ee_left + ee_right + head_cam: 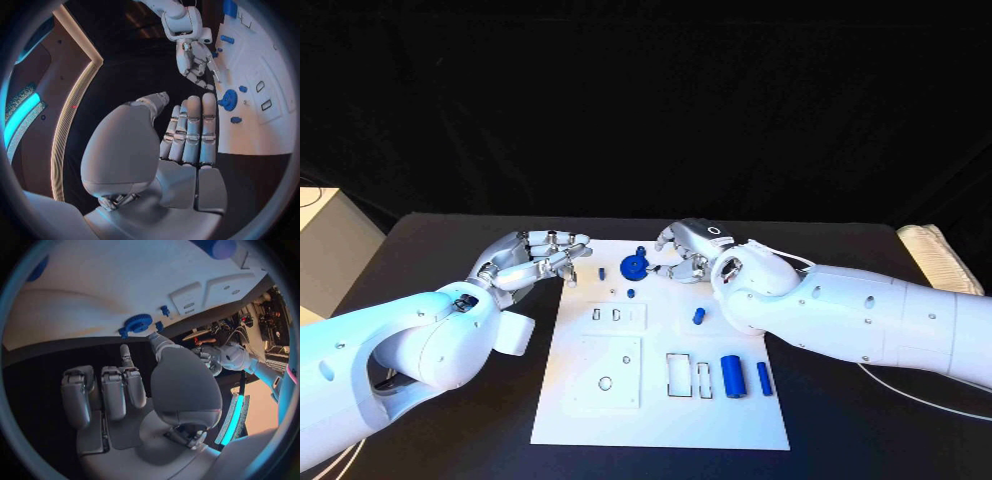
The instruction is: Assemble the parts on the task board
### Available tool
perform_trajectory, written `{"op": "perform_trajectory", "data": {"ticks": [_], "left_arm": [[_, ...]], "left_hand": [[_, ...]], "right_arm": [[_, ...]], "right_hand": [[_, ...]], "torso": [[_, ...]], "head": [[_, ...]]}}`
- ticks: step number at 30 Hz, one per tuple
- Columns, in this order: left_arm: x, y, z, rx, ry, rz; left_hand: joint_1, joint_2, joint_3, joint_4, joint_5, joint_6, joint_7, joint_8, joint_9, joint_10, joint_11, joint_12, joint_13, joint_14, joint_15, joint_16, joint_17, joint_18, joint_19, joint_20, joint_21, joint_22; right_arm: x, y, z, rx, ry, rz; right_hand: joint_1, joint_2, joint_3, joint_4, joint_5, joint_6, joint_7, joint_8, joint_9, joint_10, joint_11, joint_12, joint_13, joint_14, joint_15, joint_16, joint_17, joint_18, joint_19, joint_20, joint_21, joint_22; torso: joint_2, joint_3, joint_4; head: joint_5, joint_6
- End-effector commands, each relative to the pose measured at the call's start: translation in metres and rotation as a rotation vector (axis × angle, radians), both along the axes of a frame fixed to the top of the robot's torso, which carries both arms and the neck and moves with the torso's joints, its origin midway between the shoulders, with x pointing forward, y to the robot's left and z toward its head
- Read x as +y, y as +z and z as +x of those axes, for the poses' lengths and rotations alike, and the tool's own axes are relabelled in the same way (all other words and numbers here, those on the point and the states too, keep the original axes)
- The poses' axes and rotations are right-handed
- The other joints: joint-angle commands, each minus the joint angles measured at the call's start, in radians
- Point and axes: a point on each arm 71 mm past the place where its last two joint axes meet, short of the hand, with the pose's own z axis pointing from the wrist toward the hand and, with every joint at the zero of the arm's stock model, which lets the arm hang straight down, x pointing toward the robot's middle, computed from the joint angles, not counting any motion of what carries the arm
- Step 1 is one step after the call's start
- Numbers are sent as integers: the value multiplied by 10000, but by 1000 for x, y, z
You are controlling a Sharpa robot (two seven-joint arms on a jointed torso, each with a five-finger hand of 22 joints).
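The white task board (661, 410) lies in the middle of the black table. A blue gear (635, 266) sits near its far edge, also in the left wrist view (228, 100) and the right wrist view (139, 324). My left hand (538, 255) hovers at the board's far left corner, its fingers (190, 132) straight and side by side, holding nothing. My right hand (692, 250) is just right of the gear, its thumb (159, 342) reaching toward the gear without touching it; its other fingers are partly bent and hold nothing.
Small blue pegs (630, 294) (698, 315) lie mid-board. A thick blue cylinder (730, 377) and a thinner one (764, 378) lie at the near right beside rectangular slots (678, 374). A white block (318, 250) stands at the table's left.
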Motion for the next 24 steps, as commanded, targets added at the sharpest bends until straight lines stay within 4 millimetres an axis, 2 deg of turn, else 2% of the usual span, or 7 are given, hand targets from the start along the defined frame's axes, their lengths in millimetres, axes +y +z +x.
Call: {"op": "perform_trajectory", "data": {"ticks": [1, 8, 12, 16, 22, 23, 24], "left_arm": [[0, 1, 1, -89, -83, -24], [2, 0, 3, -101, -36, -10], [1, 0, 4, -107, -62, -22], [0, -1, 5, -123, -99, -13], [0, -1, 6, -139, -112, 19], [0, -1, 6, -140, -111, 22], [0, -2, 6, -140, -107, 27]], "left_hand": [[-60, 49, 32, -2, -37, -66, -22, -22, 16, -72, -11, -2, 13, -28, 11, -38, -9, 145, -87, -12, 48, 9], [-60, 49, 32, -2, -37, -66, -22, -22, 16, -72, -11, -2, 13, -28, 11, -38, -9, 145, -87, -12, 48, 9], [-64, 47, 39, -9, -38, -79, -17, -25, 20, -84, -6, -2, 13, -29, 14, -38, -22, 145, -96, -11, 60, 15], [-64, 47, 39, -9, -38, -79, -17, -25, 20, -84, -6, -2, 13, -29, 14, -38, -22, 145, -96, -11, 60, 15], [-64, 47, 39, -9, -38, -79, -17, -25, 20, -84, -6, -2, 13, -29, 14, -38, -22, 145, -96, -11, 60, 15], [-60, 45, 44, -18, -37, -79, -19, -22, 25, -82, -8, 2, 15, -30, 15, -39, -29, 145, -102, -10, 66, 18], [-60, 45, 44, -18, -37, -79, -19, -22, 25, -82, -8, 2, 15, -30, 15, -39, -29, 145, -102, -10, 66, 18]], "right_arm": [[-14, 16, -7, -435, 112, 1134], [-60, 26, -15, 1041, 0, 1944], [-87, 26, -16, 1635, -74, 2152], [-111, 24, -15, 1891, -261, 2191], [-139, 16, -11, 2066, -665, 2021], [-142, 14, -10, 2117, -730, 2003], [-145, 12, -9, 2188, -805, 1986]], "right_hand": [[141, -65, 35, -59, 38, 31, 8, 14, -12, 679, 1, 2, 2229, 1044, 35, 63, 2634, -69, 1047, 11, 22, 2631], [799, -74, 219, -196, -143, 46, 24, -36, -51, 620, 12, -69, 2171, 1040, 44, 58, 2617, -69, 1047, 15, 22, 2631], [1277, -198, 115, -400, 93, 48, 41, -74, -78, 604, 25, -90, 2157, 1044, 52, 63, 2634, -69, 1047, 23, 22, 2631], [1490, -409, -211, -464, 116, -23, 68, -141, -115, 572, 51, -129, 2127, 1044, 70, 63, 2634, -69, 1047, 36, 22, 2631], [2069, -384, -474, -611, 178, -96, 98, -221, -157, 524, 77, -185, 2084, 1044, 96, 63, 2634, -69, 1047, 62, 22, 2631], [2267, -357, -473, -678, 210, -106, 102, -239, -168, 513, 79, -197, 2076, 1044, 101, 63, 2634, -69, 1047, 67, 22, 2631], [2409, -335, -449, -732, 237, -108, 100, -248, -174, 507, 78, -205, 2071, 1044, 100, 63, 2634, -69, 1047, 68, 22, 2631]], "torso": [[-29, 45, -108], [-82, 127, -251], [-104, 179, -327], [-100, 199, -324], [-110, 249, -345], [-107, 233, -328], [-99, 239, -320]], "head": [[12, 61], [33, 106], [20, 121], [-45, 134], [-69, 100], [-76, 95], [-86, 88]]}}
